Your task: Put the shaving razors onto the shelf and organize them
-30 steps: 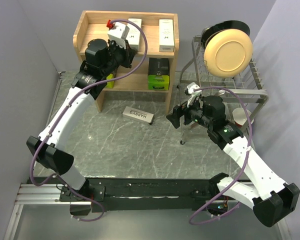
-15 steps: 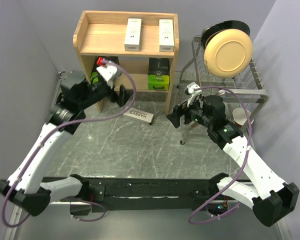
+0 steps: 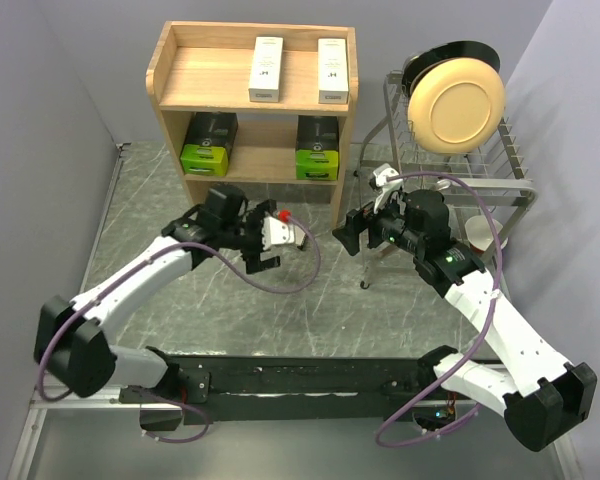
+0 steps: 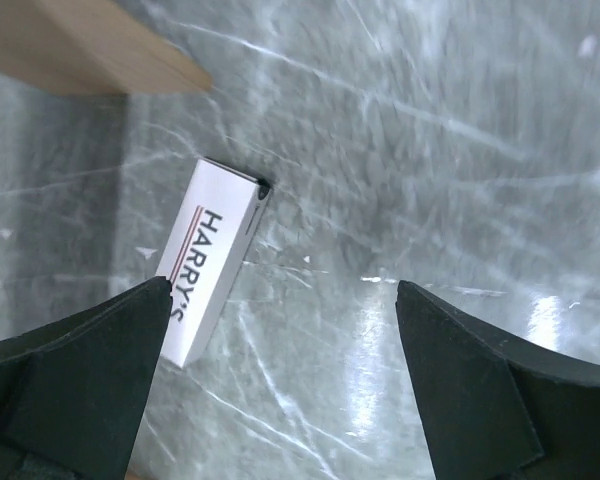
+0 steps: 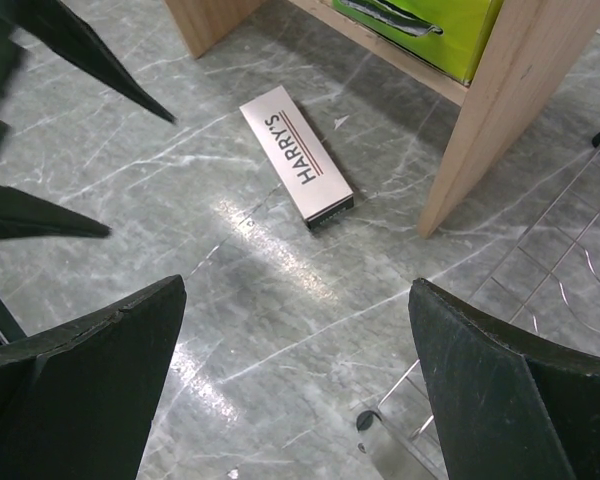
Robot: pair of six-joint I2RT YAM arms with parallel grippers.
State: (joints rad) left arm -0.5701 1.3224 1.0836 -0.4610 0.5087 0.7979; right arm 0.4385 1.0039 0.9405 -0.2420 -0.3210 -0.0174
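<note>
Two slim white razor boxes (image 3: pixel 267 68) (image 3: pixel 332 70) lie on the top tier of the wooden shelf (image 3: pixel 175 95). Two black-and-green packs (image 3: pixel 208 142) (image 3: pixel 318 147) stand on the lower tier. A third white box, lettered HARRY'S (image 5: pixel 296 155) (image 4: pixel 212 260), lies flat on the table in front of the shelf. My left gripper (image 3: pixel 272 240) (image 4: pixel 282 290) hovers open well above it, the box beside its left finger and apart from it. My right gripper (image 3: pixel 348 235) (image 5: pixel 298 285) hangs open and empty to the box's right.
A wire dish rack (image 3: pixel 460 170) with a cream plate (image 3: pixel 457 103) stands right of the shelf, close behind my right arm. Grey walls close in both sides. The shelf's right side panel (image 5: pixel 500 120) is near the box.
My left gripper opened, left the top tier, then swung down and right to the table over the third box. The right arm has not moved.
</note>
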